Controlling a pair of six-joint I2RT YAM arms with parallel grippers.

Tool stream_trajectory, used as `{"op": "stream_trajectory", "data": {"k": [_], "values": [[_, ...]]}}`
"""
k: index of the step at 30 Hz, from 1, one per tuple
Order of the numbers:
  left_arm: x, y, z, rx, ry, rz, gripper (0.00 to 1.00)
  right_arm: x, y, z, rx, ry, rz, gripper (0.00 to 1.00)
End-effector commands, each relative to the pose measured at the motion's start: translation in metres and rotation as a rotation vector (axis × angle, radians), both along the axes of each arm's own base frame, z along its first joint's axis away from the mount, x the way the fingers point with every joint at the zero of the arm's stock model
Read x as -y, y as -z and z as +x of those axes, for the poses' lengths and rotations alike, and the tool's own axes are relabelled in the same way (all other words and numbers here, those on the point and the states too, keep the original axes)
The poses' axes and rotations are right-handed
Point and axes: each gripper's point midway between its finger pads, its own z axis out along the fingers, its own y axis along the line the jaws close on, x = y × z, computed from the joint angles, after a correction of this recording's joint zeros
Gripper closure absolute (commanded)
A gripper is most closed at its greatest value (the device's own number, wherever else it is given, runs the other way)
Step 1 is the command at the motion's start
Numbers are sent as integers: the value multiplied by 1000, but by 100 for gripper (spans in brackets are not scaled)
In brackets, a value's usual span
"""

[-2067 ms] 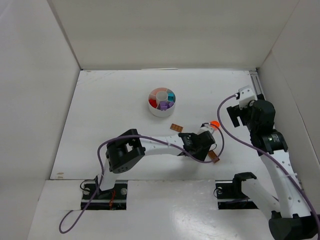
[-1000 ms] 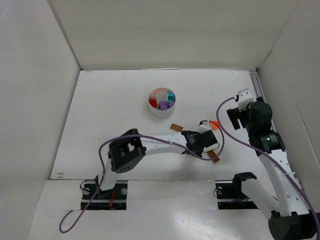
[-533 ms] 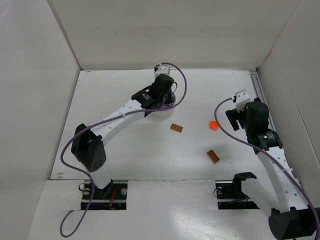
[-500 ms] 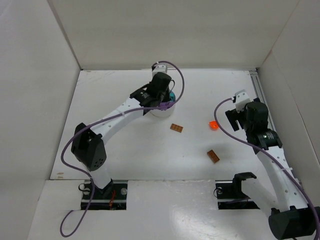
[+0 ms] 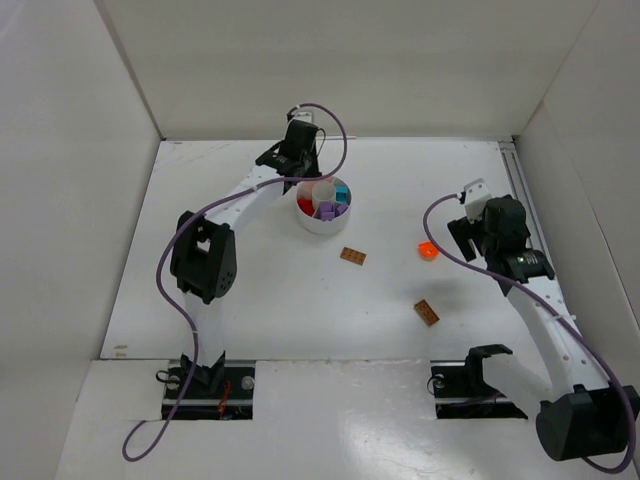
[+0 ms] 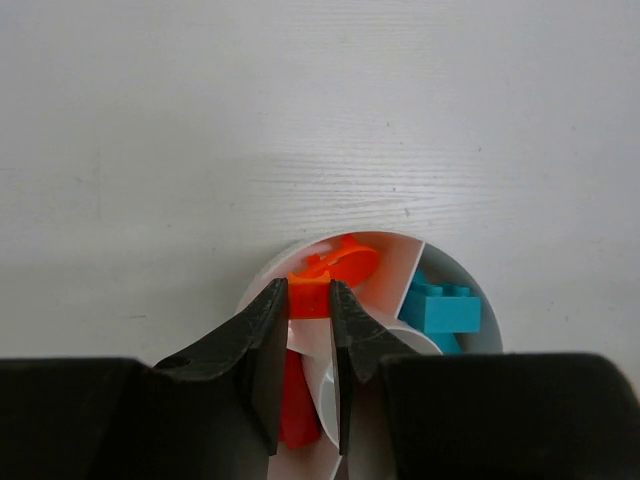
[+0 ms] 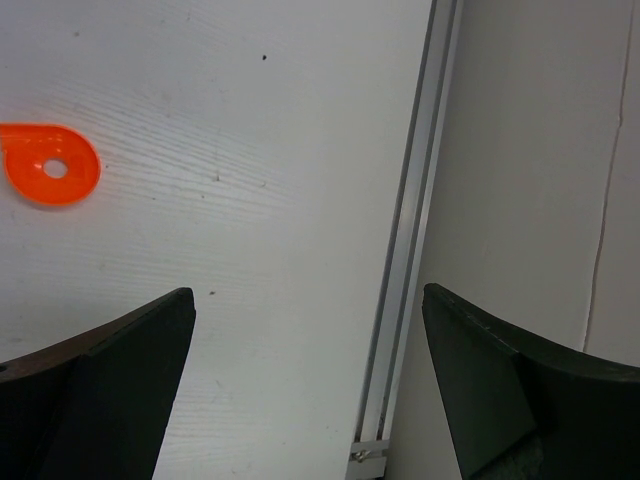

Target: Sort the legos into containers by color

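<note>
Three legos remain loose on the surface (image 5: 230,270); the rest are entered below, each placed from the dish (image 5: 322,226).

1. Left tool (image 6: 308,300). Fingers nearly together, pinching a small orange lego (image 6: 312,292) between the tips. It hangs over the dish's far-left wedge. Two seconds ago this tool was low among the loose pieces to the near right of the dish; half a second ago it had already swung across to the dish. Judgement: pick and carry are done, and only the release is outstanding.

2. Receiving wedge. It already holds a rounded orange piece (image 6: 350,260), just beyond the held lego. I cannot tell whether the two touch. The colour matches, so the drop looks correct.

3. Neighbouring wedges. A teal brick (image 6: 440,305) lies to the right of the orange wedge, red pieces (image 6: 297,410) below it, and purple pieces (image 5: 326,210) on the dish's near side.

4. Right tool (image 7: 307,292). Fingers spread wide, holding nothing. It hovers well to the right of the dish, having shifted only slightly over the last two seconds.

5. Orange disc (image 5: 427,250). Flat on the surface to the right of the dish, beside my right tool, unmoved since half a second ago. Judgement: it is the likely next pick for that tool.

6. Brown plates, two. One (image 5: 352,256) lies just near-right of the dish, the other (image 5: 427,312) farther near-right. Both are unmoved and unsorted.
</note>
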Motion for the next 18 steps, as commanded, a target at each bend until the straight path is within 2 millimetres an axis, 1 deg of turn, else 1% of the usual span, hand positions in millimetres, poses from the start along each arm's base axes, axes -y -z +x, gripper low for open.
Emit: {"op": "stream_trajectory", "data": {"k": [1,2,3,4,5,6,8,9,11,12,14,16,17,18], "values": [[10,-22,13,54,61,-30,90,5,-14,13,51,23,-16,0],[11,-14,14,40,61,-23,90,6,-14,13,49,18,-24,0],[9,-14,15,43,52,-17,90,7,-11,16,34,26,-30,0],[5,-7,18,32,43,-12,87,7,-9,17,25,26,-31,0],[6,-5,20,33,50,-1,87,7,-9,17,25,26,-31,0],[5,1,19,17,50,7,86,7,-6,20,11,25,-33,0],[5,1,19,16,50,7,84,6,-6,22,7,25,-33,0],[5,6,19,8,50,11,84,6,-4,21,-2,25,-35,0],[5,8,18,0,50,15,82,5,2,23,-25,12,-39,0],[4,10,16,-10,50,19,80,5,-2,24,-16,12,-38,0],[4,10,13,-15,58,16,77,5,1,25,-26,12,-39,0],[3,11,10,-21,52,11,70,5,1,25,-28,7,-46,0],[3,8,7,-21,59,4,61,5,3,26,-37,7,-48,0],[3,3,7,-12,59,0,55,3,4,26,-38,-2,-41,0]]}}
